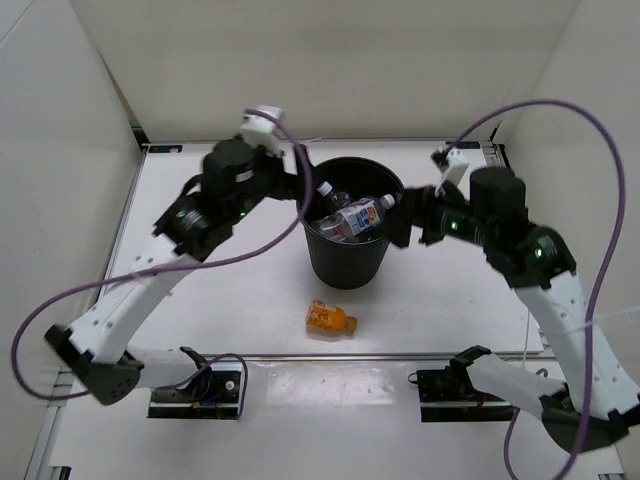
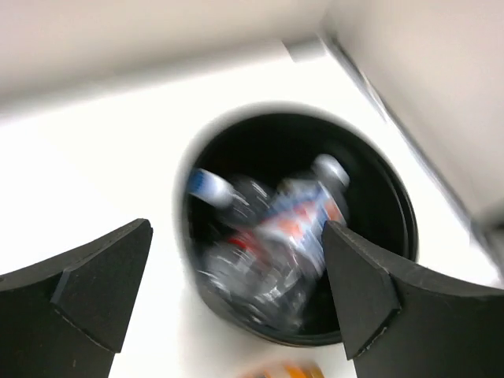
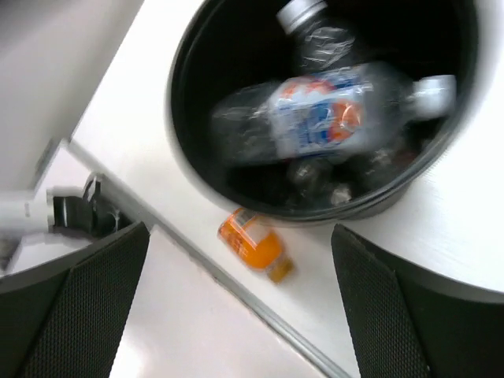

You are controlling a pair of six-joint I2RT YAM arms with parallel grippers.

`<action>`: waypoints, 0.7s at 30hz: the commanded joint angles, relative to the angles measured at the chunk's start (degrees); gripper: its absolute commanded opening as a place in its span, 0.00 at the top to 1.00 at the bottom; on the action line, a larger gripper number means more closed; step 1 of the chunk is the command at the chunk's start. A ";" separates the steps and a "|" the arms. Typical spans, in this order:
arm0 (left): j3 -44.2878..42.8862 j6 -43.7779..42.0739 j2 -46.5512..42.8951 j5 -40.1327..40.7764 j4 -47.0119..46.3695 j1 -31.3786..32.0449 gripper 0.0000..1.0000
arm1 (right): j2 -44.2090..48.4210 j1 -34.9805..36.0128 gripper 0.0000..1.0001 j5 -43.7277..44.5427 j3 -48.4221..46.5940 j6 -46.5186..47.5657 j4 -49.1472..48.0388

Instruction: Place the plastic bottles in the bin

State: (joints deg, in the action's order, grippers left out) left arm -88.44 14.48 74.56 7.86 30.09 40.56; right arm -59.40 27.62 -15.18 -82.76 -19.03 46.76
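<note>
Orange bottle point(image 1: 329, 319) lies just before bin point(image 1: 346, 262), well inside the table point(image 1: 450, 310) edge.

Both arms reach inward, left tool point(image 2: 236, 236) and right tool point(image 3: 240, 232) each gaping, 2 fingers spread wide.

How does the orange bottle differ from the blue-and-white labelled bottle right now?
Place: the orange bottle lies on the table in front of the bin; the blue-and-white labelled bottle lies inside the bin. Look: the orange bottle is orange and shorter; the blue-and-white labelled bottle is clear and longer, with a pale cap. Both are lying down rather than standing.
</note>
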 commanded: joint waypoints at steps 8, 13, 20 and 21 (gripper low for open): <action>12.23 2.02 -15.15 27.04 3.73 -10.31 0.00 | 19.42 18.33 0.00 -3.62 28.78 16.46 -15.48; 23.11 9.24 -17.16 27.56 11.30 -13.57 0.00 | 12.82 32.37 0.00 5.38 34.59 20.86 -20.45; 31.13 14.34 -21.73 26.16 17.63 -15.59 0.00 | -0.42 40.67 0.00 11.23 39.16 26.32 -33.29; 31.14 14.35 -21.74 26.16 18.33 -15.59 0.00 | -2.28 40.67 0.00 11.22 39.17 26.32 -34.10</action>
State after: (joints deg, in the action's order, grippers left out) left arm -56.77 26.09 56.75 33.47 45.82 25.19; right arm -58.08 67.35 -6.83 -44.01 3.38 22.83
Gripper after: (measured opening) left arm 0.998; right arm 0.998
